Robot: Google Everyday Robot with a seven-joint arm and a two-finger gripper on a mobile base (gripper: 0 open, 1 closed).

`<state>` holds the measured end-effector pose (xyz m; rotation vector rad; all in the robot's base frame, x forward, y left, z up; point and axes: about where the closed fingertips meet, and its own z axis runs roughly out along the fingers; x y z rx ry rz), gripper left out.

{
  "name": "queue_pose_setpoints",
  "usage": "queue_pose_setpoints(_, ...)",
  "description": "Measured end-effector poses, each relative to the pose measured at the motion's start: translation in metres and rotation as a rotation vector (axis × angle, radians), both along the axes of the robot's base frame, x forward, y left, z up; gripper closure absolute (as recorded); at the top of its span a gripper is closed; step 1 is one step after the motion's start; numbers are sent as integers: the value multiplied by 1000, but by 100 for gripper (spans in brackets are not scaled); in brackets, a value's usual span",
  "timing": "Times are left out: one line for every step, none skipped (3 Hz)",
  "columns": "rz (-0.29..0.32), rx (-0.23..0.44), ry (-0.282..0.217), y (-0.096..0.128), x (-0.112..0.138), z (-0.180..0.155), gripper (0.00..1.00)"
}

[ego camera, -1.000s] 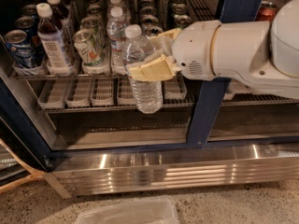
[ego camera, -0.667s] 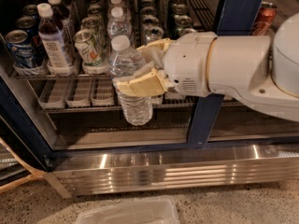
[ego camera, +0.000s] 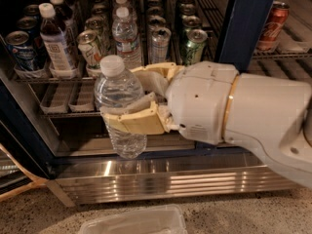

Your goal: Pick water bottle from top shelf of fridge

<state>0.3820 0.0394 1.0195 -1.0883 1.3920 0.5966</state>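
Item: clear ribbed plastic water bottle (ego camera: 114, 89) with a white screw cap, upright, off the rack, at the near left of centre in front of the open fridge (ego camera: 243, 23), a display cooler with a dark blue frame. Holder: cream-coloured two-finger pincer (ego camera: 122, 97), closed around the bottle's middle, reaching in from the right. Behind, on the dark wire top shelf (ego camera: 207, 6): a second clear bottle (ego camera: 126, 35), a white-capped bottle of dark drink (ego camera: 56, 40), a green can (ego camera: 192, 45) and a red can (ego camera: 273, 19). Below: a shiny steel louvred panel (ego camera: 170, 179).
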Motion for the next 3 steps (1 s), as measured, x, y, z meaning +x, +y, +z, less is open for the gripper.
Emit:
queue_pose_setpoints(-12,43,9,-3,-17,3,100)
queue_pose_setpoints(-2,95,28,-2,-28,2,100)
queue_pose_setpoints(10,133,47,-3,-34,0,100)
